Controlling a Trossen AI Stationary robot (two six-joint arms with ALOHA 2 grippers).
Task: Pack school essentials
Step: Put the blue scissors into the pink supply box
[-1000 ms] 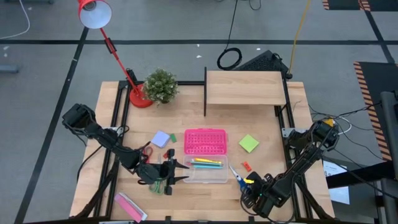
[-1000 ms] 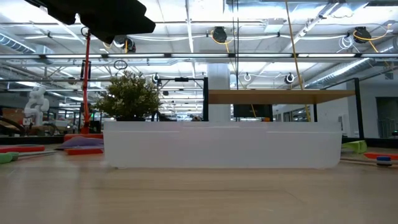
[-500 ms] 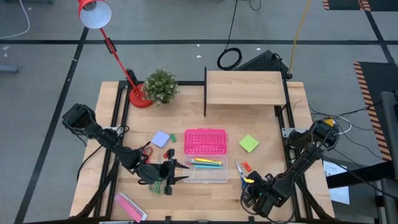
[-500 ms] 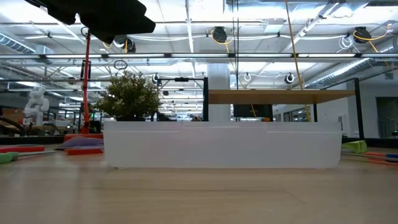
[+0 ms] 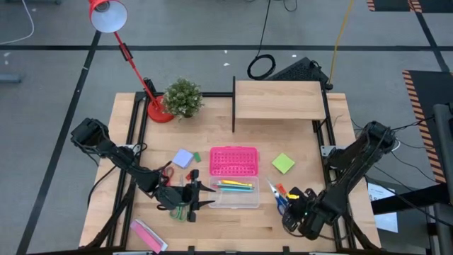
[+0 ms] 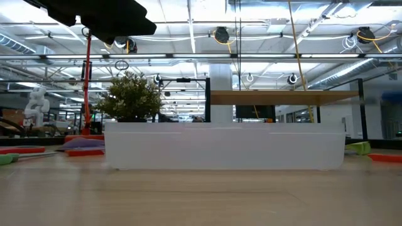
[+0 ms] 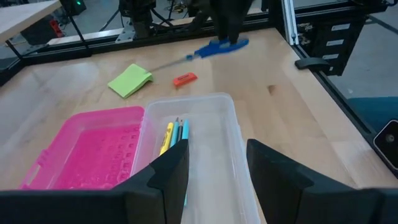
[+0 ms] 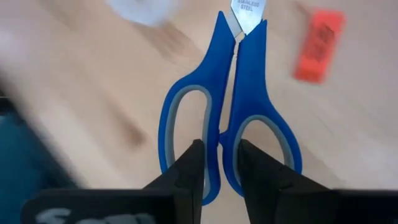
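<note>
Blue-handled scissors (image 5: 277, 194) are at the right front of the table, with my right gripper (image 5: 286, 204) shut on their handles (image 8: 224, 124). An orange eraser (image 5: 281, 188) lies beside them. A lime-green note pad (image 5: 283, 163) lies farther back, and a pale-blue one (image 5: 183, 158) left of the pink lid (image 5: 233, 161). The clear box (image 5: 236, 193) holds yellow and green pencils (image 7: 174, 134). My left gripper (image 5: 210, 195) stands open at the box's left end, fingers (image 7: 168, 177) apart above its wall. Red scissors (image 5: 166, 172) and green scissors (image 5: 181, 211) lie by the left arm. My right gripper pinches the scissors where the two handle loops meet (image 8: 221, 140), one finger (image 8: 191, 168) set over each loop from the handle end. The fingers point down onto the scissors, whose shut blades (image 8: 246, 11) point away from the gripper. The scissors are clear of the table.
A flat pink packet (image 5: 148, 235) lies at the front left corner. A red lamp (image 5: 158, 110), a potted plant (image 5: 183, 98) and a raised wooden shelf (image 5: 278, 99) stand along the far edge. Bare wood lies between the box and the front edge.
My right gripper has risen, taking the blue scissors with it; they no longer show at the right of the low view. The right arm's elbow has swung toward the far edge.
</note>
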